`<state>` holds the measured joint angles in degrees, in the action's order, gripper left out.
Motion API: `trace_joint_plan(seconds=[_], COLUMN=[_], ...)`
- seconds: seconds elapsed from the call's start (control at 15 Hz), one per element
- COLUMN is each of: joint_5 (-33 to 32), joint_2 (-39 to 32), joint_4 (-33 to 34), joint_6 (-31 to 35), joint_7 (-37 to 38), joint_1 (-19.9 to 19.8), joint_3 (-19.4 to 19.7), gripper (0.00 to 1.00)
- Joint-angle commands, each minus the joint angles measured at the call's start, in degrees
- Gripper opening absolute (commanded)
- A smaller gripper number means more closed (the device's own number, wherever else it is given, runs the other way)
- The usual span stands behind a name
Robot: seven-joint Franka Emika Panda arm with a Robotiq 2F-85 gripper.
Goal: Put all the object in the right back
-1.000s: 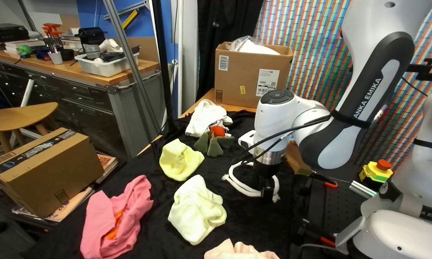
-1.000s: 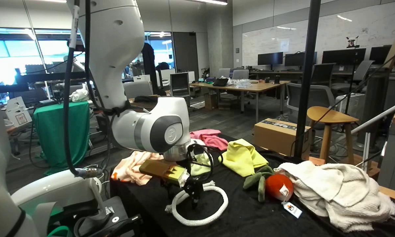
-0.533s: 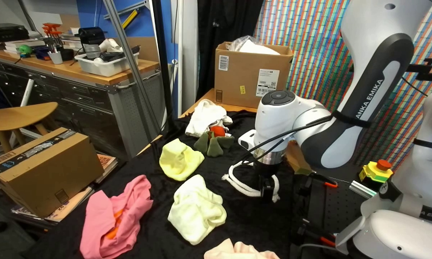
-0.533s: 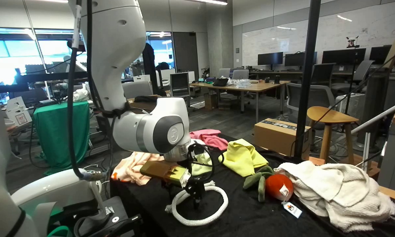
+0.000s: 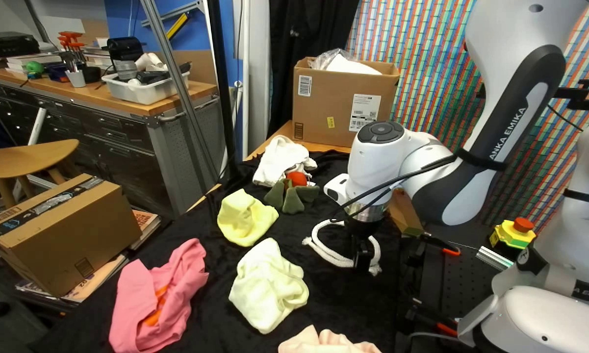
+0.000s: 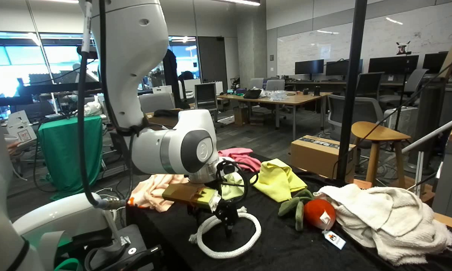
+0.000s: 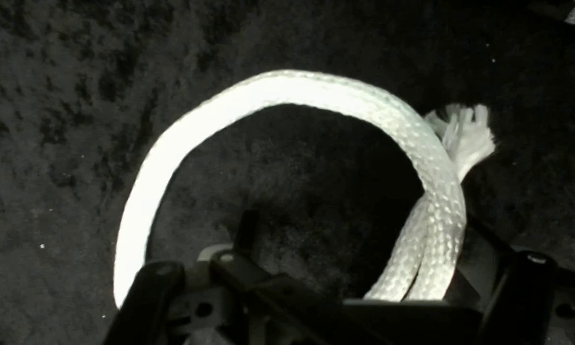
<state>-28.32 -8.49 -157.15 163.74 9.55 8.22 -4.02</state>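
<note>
White rope (image 7: 287,88) lies looped; open cardboard box (image 5: 331,100) holds clear plastic (image 5: 321,60).

The gripper (image 6: 228,227) looks mostly matt. Below it, the rope (image 7: 292,88) shows a tight braid frayed to loose fibres at one end, over black cloth (image 7: 67,143) with a velvety nap. Just above the gripper is a shiny metal collar (image 6: 203,174), then the smooth, glossy arm shell (image 6: 195,120). Well apart from the gripper, the cream towel (image 6: 391,222) looks rough and nubbly; the closed box (image 5: 73,245) is matt cardboard with glossy tape (image 5: 44,210).
</note>
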Motion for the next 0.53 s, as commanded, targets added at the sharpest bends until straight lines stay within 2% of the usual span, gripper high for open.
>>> trace_joint_plan(seconds=[0.0,0.47], joint_5=[-4.3,-7.3], joint_2=[2.0,2.3], joint_4=[-0.3,-0.4], joint_6=[0.4,0.5], joint_7=[3.2,5.2], joint_1=[0.5,0.3], joint_3=[1.4,1.9], gripper=[1.00,1.00])
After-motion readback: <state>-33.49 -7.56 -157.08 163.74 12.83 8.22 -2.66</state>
